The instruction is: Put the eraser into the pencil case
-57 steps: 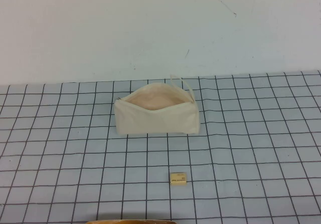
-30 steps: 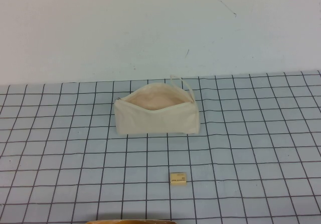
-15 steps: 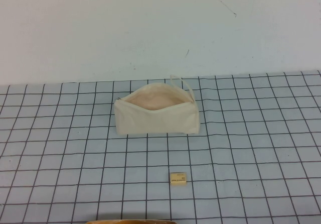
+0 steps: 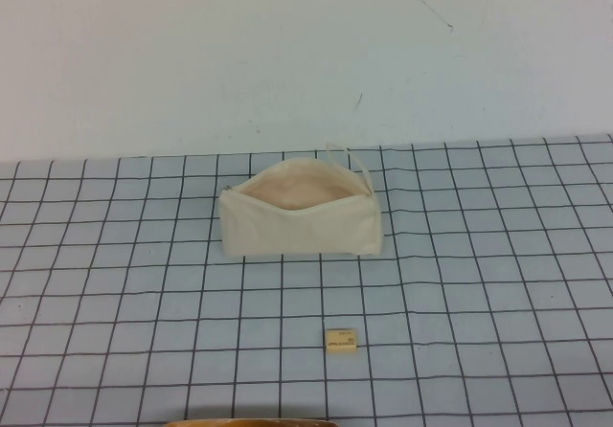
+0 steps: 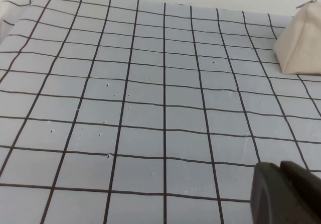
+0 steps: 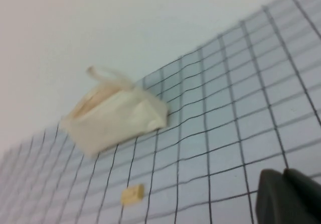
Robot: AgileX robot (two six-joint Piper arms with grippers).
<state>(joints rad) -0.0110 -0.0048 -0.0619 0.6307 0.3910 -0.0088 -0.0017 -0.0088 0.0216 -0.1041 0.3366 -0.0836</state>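
Observation:
The cream-white pencil case (image 4: 299, 226) stands in the middle of the checked mat, its zip mouth open and the pinkish lining and a cord loop showing. The tiny cream-yellow eraser (image 4: 340, 340) lies flat on the mat in front of it, apart from it. Neither gripper shows in the high view. My left gripper (image 5: 279, 164) is shut and empty, high over bare mat, with the case's end (image 5: 300, 43) far ahead. My right gripper (image 6: 284, 172) is shut and empty above the mat, with the case (image 6: 113, 118) and the eraser (image 6: 133, 194) ahead of it.
A grey mat with a black grid (image 4: 479, 283) covers the table up to a white wall (image 4: 306, 54) behind the case. A thin brown curved edge (image 4: 249, 423) shows at the near edge of the high view.

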